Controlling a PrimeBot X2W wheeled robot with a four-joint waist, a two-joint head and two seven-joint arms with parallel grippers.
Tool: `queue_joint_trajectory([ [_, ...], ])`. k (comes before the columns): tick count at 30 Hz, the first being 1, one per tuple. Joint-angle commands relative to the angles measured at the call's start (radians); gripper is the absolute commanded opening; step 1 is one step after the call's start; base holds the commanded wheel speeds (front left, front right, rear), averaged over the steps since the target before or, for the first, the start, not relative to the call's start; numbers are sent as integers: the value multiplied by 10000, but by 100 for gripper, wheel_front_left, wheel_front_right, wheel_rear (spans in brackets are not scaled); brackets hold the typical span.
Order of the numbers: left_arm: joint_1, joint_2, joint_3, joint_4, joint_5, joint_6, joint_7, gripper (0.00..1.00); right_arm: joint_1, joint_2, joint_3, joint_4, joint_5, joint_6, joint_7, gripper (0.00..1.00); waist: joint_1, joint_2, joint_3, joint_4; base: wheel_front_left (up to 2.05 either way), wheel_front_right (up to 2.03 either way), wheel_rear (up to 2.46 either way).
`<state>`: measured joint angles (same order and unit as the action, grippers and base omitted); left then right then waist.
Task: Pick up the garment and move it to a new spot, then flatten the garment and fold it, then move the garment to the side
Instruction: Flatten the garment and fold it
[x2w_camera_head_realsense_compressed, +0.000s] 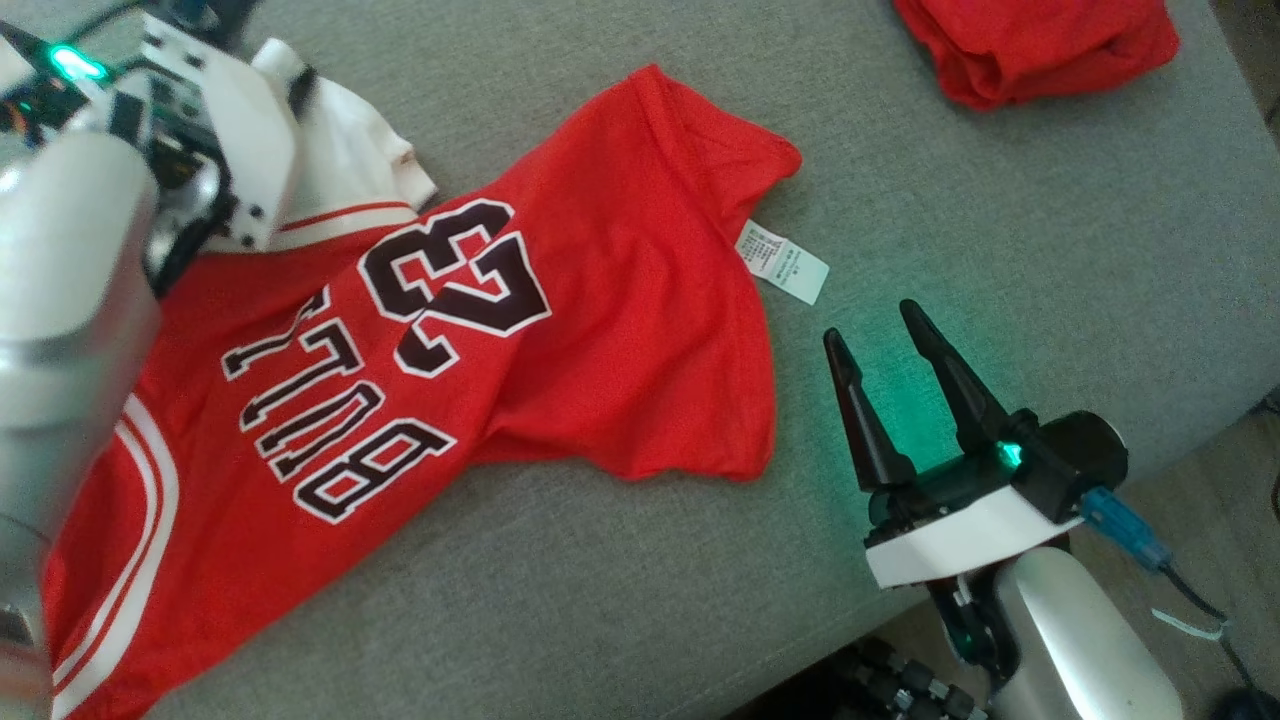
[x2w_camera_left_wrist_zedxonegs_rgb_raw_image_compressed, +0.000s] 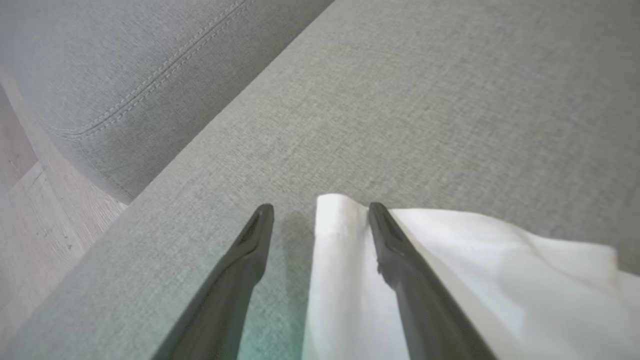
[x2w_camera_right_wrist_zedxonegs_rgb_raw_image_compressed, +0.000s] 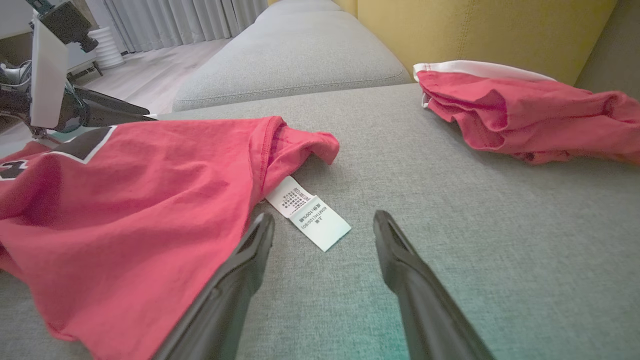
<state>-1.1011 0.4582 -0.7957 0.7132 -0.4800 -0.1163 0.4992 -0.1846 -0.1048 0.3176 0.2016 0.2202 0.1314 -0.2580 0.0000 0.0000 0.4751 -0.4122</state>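
The red garment (x2w_camera_head_realsense_compressed: 560, 330) is lying spread on the grey sofa seat (x2w_camera_head_realsense_compressed: 950, 200), printed side up, with some folds and not yet flat. Its long axis is running on a diagonal in the head view, from the lower left up to the upper right. A white sleeve (x2w_camera_head_realsense_compressed: 350, 160) is sticking out at the upper left, and a care label (x2w_camera_head_realsense_compressed: 783, 262) is hanging out at the right edge.

The left fingers (x2w_camera_left_wrist_zedxonegs_rgb_raw_image_compressed: 240, 270) are standing wide open and holding nothing. The edge of the white sleeve (x2w_camera_left_wrist_zedxonegs_rgb_raw_image_compressed: 450, 265) is lying between them, and one finger is passing over the cloth.

The right fingers (x2w_camera_head_realsense_compressed: 868, 420) are also spreading fully and gripping nothing. They are pointing at the label, with the garment's right edge just beside them on their left.

I am judging that the left arm is nearer to a grasp, since it is already at the sleeve.

A second red garment (x2w_camera_head_realsense_compressed: 1040, 45) is lying bunched well apart, at the far side of the seat.
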Motion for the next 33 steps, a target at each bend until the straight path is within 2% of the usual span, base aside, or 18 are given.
queue_joint_trajectory([
  [1, -425, 373, 307, 29, -9, -45, 92, 100, -48, 15, 149, -265, 41, -7, -38, 100, 0, 0, 37, -48, 0, 0, 0],
  [4, -370, 273, 265, 323, -368, -83, 544, 97, -47, 48, 91, -246, 32, -7, -38, 100, 0, 0, 13, -44, 0, 0, 0],
  [5, -367, 239, 264, 339, -504, -94, 658, 50, -40, 55, 64, -241, 25, -7, -38, 100, 0, 0, 1, -24, 0, 0, 0],
  [6, -379, 206, 254, 317, -616, -103, 740, 29, -29, 61, 24, -238, 16, -7, -38, 100, 0, 0, -14, 13, 0, 0, 0],
  [7, -407, 176, 261, 266, -731, -111, 756, 0, -18, 68, -10, -244, 9, -7, -38, 100, 0, 0, -31, 64, 0, 0, 0],
  [11, -646, 77, 259, -95, -889, -126, 345, 0, -13, 50, -9, -261, -41, -7, -38, 100, 0, 0, -159, 322, 0, 0, 0],
  [19, -1617, -467, 311, -1239, -674, -135, -1687, 0, -50, -283, -163, -216, 17, -7, -38, 100, 0, 0, -849, 1336, 0, 0, 0],
  [25, -1905, -689, 218, -1889, -856, -139, -1958, 0, -577, -451, -146, 315, 962, -7, -38, 100, 0, 0, -1251, 2022, 0, 0, 0],
  [28, -1887, -693, 65, -2178, -970, -141, -1856, 0, -1366, -714, 133, 1090, 1406, -7, -38, 100, 0, 0, -1343, 2323, 0, 0, 0],
  [33, -1776, -691, -130, -2495, -1107, -142, -1751, 0, -3007, -941, 1180, 3665, 2323, -7, -37, 100, 0, 0, -1323, 2722, 0, 0, 0],
])
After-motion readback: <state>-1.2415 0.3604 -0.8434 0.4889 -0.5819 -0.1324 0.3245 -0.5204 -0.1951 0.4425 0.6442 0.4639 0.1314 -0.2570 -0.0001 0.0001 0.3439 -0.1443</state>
